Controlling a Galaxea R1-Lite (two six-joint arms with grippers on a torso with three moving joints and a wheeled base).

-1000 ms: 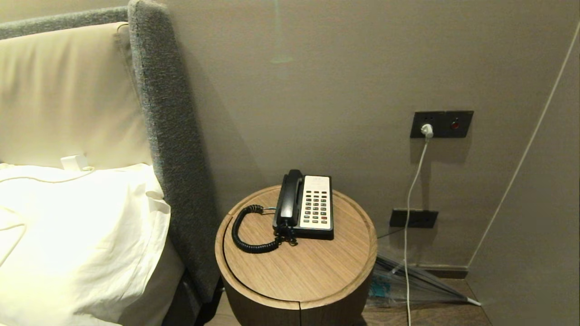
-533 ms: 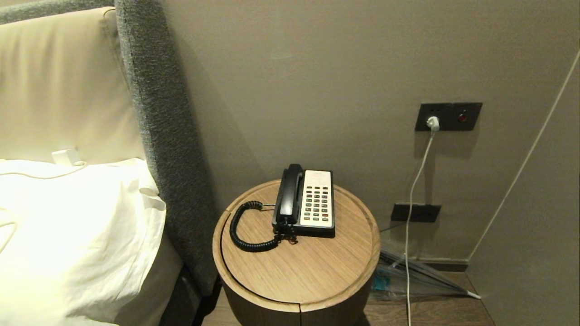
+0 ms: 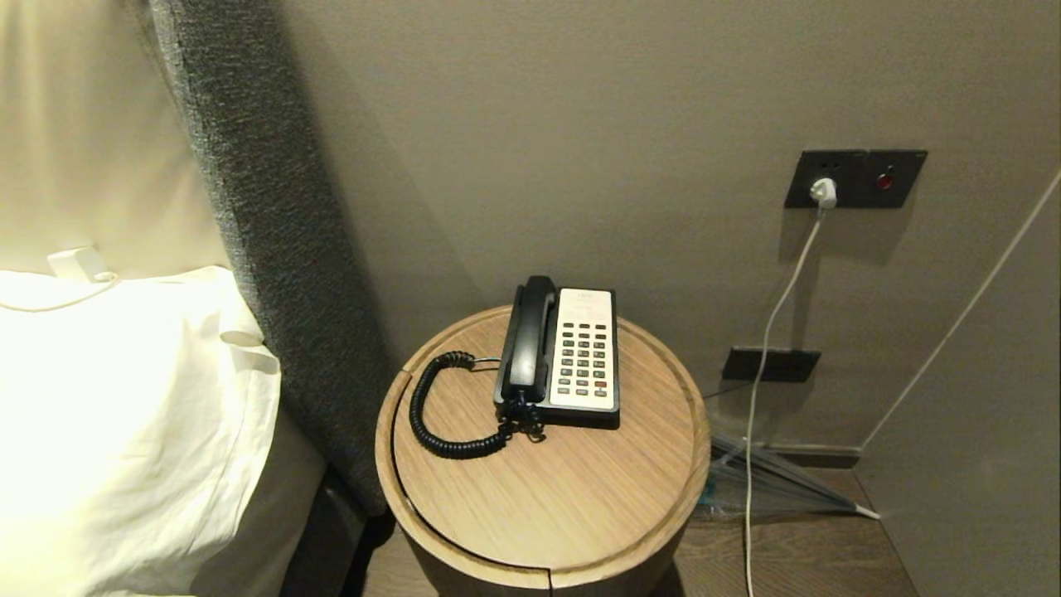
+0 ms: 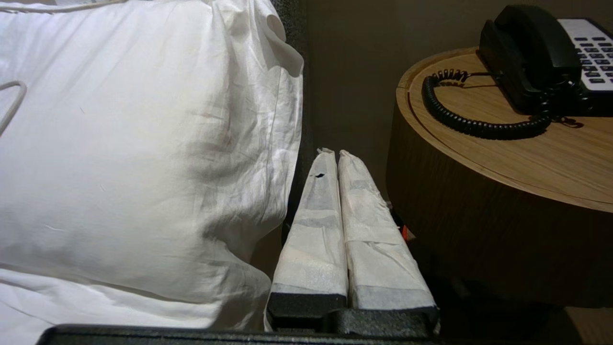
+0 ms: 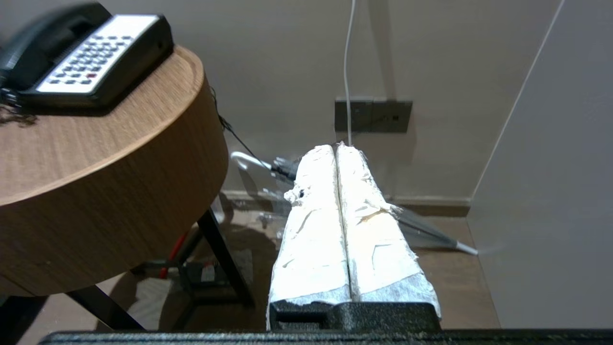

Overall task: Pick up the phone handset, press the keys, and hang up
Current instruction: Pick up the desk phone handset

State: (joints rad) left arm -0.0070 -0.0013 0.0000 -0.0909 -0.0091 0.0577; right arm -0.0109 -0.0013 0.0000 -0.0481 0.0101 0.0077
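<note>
the phone handset [image 3: 528, 340] is seated in its cradle on the left side of the phone base [image 3: 587, 352], which sits on the round wooden table [image 3: 547, 489] by the wall. the coiled cord [image 3: 439, 414] loops out to the left over the tabletop. neither arm is seen in the head view. the left gripper [image 4: 334, 154] is held low betw. pillow [image 4: 143, 143] and table, w/ fingers pressed together, nothing held. the right gripper [image 5: 336, 147] is held low beside the table, also closed & empty. step in hand judged as approach. for a clean pick, the jaws should be opened before reaching, the handset taken across its slim middle, and the cord loop kept clear so it isn't snagged.
</note>
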